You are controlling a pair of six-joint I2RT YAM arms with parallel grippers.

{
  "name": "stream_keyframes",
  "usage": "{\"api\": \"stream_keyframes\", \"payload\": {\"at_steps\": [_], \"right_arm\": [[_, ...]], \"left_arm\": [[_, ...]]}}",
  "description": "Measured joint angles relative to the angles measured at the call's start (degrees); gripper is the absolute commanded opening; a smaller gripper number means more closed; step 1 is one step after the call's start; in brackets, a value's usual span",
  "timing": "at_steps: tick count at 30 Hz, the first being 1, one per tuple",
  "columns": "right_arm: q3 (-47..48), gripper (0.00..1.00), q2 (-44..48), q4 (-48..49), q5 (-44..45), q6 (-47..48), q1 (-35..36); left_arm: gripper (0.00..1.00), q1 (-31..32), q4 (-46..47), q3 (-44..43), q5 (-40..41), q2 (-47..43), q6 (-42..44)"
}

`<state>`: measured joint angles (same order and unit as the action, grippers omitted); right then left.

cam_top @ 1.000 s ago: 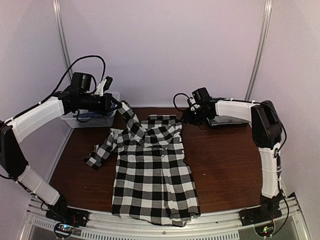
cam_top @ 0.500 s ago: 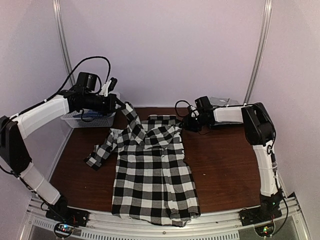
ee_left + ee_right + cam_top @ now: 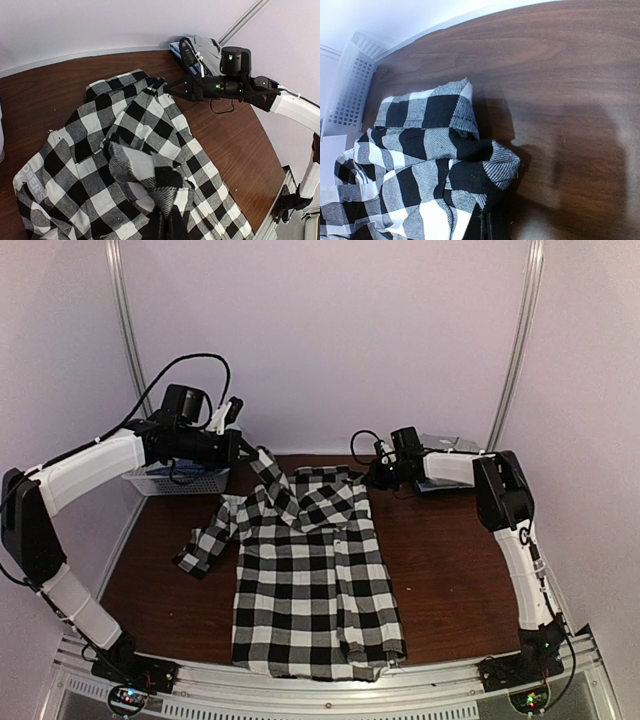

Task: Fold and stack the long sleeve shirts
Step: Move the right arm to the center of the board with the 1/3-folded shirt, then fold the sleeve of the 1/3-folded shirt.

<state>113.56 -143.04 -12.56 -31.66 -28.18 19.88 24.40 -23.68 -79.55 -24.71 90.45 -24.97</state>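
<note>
Black-and-white cloth, the checked shirt point(image 3: 310, 580), lies spread on the brown table point(image 3: 450, 570), hem near, collar far. The left gripper point(image 3: 243, 448) is clamped on a lifted strip of it at far left, its fingertips buried in bunched fabric. The right gripper point(image 3: 372, 475) pinches the far right corner, jaws together and mostly cut off in its wrist view. A grey shirt point(image 3: 207, 47) and a light blue shirt point(image 3: 175, 50) sit half-hidden behind that arm. A white basket point(image 3: 180, 480) stands far left.

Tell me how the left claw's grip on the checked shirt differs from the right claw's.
Left claw is raised, holding a strip of the shirt up off the table; right claw sits low, pinching the shirt's far corner. Left claw is by the basket; right claw by the folded pile. Both are shut on the shirt.
</note>
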Motion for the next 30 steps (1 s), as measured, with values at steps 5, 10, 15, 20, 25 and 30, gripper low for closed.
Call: {"api": "stream_keyframes", "payload": {"at_steps": [5, 10, 15, 20, 25, 30], "right_arm": [[4.4, 0.25, -2.2, -2.3, 1.1, 2.6, -0.8], [4.6, 0.43, -2.2, -4.8, 3.3, 4.5, -1.2], [3.7, 0.41, -0.2, -7.7, 6.3, 6.0, -1.1], [-4.3, 0.34, 9.5, -8.9, 9.5, 7.0, -0.6], [-15.1, 0.31, 22.0, -6.1, 10.5, 7.0, 1.1], [-25.0, 0.30, 29.3, -3.6, 10.6, 6.7, 3.7]], "left_arm": [[0.00, 0.8, 0.0, 0.0, 1.6, 0.7, 0.0], [0.00, 1.1, 0.0, 0.0, 2.8, 1.4, 0.0], [0.00, 3.2, 0.0, 0.0, 3.4, 1.9, 0.5], [0.00, 7.1, 0.0, -1.0, 4.2, 3.7, 1.4], [0.00, 10.9, -0.4, -2.6, 4.6, 5.1, 2.2], [0.00, 15.7, -0.7, -7.0, 4.5, 8.9, 4.2]]}}
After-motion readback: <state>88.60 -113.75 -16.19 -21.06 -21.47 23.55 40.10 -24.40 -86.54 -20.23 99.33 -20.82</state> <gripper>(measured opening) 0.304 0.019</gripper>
